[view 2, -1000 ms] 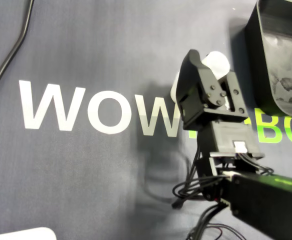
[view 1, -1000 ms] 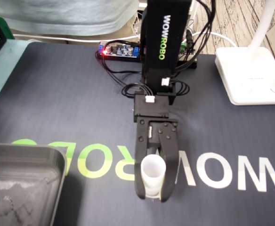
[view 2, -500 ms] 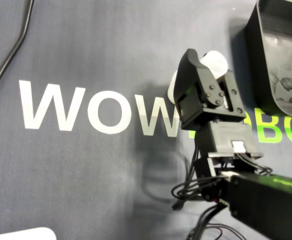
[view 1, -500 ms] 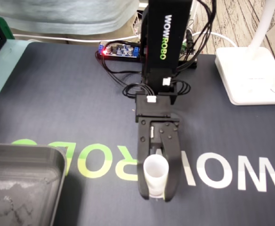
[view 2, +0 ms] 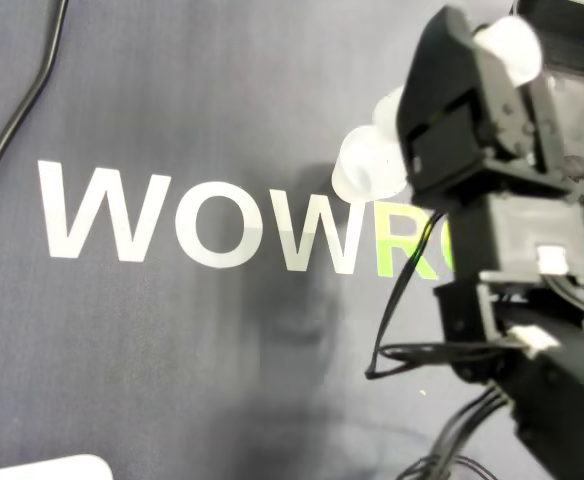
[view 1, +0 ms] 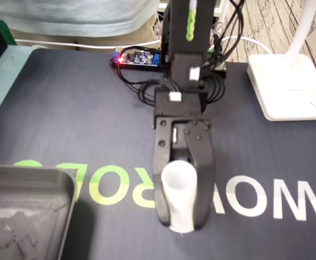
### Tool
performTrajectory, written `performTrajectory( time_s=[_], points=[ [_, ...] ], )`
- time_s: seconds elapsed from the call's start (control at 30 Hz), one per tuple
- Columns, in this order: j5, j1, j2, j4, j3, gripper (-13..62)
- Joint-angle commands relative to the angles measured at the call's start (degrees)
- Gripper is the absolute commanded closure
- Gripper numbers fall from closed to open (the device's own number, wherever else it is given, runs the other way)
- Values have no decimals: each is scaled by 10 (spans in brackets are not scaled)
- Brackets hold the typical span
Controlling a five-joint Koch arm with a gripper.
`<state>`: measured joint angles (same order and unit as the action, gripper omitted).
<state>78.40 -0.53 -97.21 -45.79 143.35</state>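
here gripper point(view 1: 182, 222) clamps 1 white cup point(view 1: 178, 189) w/ both jaws, above mat point(view 1: 66, 108).

Even, fairly bright indoor light; soft shadow on dark grey printed mat point(view 2: 152, 100) in overhead view. There black robot arm point(view 2: 517, 300) & white translucent plastic cup point(view 2: 367, 165) v. blurred, cup overexposed. Fixed view sharper.

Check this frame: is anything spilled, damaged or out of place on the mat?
Nothing stands out. The gripper is shut on the white cup, which looks whole, and no spill shows on the mat. The grey tray at the lower left of the fixed view has whitish scuffs inside but looks intact.
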Motion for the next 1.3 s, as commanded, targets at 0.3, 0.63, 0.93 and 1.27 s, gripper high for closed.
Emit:
performTrajectory(
  time_s=[0.3,0.63,0.93,1.27],
  points=[
    [-168,111,-49,141,-206,483],
    [-525,291,124,255,-475,482],
    [-954,366,248,271,-592,482],
    [-1230,396,316,259,-607,483]
  ],
)
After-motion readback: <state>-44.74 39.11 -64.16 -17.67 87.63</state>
